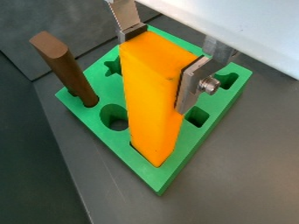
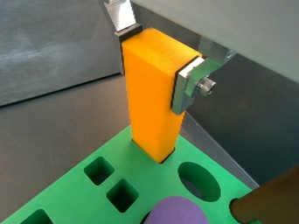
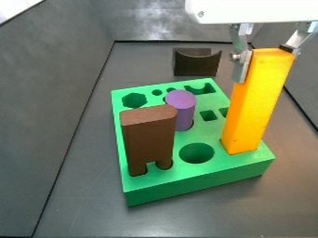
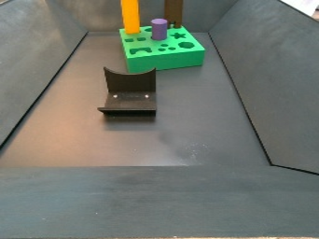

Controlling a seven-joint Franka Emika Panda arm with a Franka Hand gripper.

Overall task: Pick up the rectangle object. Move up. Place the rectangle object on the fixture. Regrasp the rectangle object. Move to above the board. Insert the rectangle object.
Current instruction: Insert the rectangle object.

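The rectangle object [image 3: 247, 98] is an orange-yellow block standing upright, and my gripper [image 3: 267, 48] is shut on its upper end. In both wrist views the silver fingers [image 1: 193, 83] [image 2: 187, 80] press its two opposite sides, with the gripper [image 1: 163, 59] [image 2: 158, 57] centred over it. Its lower end [image 1: 158, 156] sits at the green board [image 3: 236, 167], near the board's right edge. It has entered a hole. The dark fixture [image 4: 127, 93] [image 3: 196, 61] stands apart from the board with nothing on it. A side view shows the block [image 4: 130, 14] over the board [image 4: 181, 58], with the gripper out of frame.
A brown arch-legged block [image 3: 149, 138] [image 1: 65, 70] and a purple cylinder [image 3: 181, 108] [image 2: 176, 213] stand in the board. Open holes [image 1: 114, 116] [image 2: 201, 179] lie around the orange block. Dark sloping walls [image 4: 50, 84] enclose the floor.
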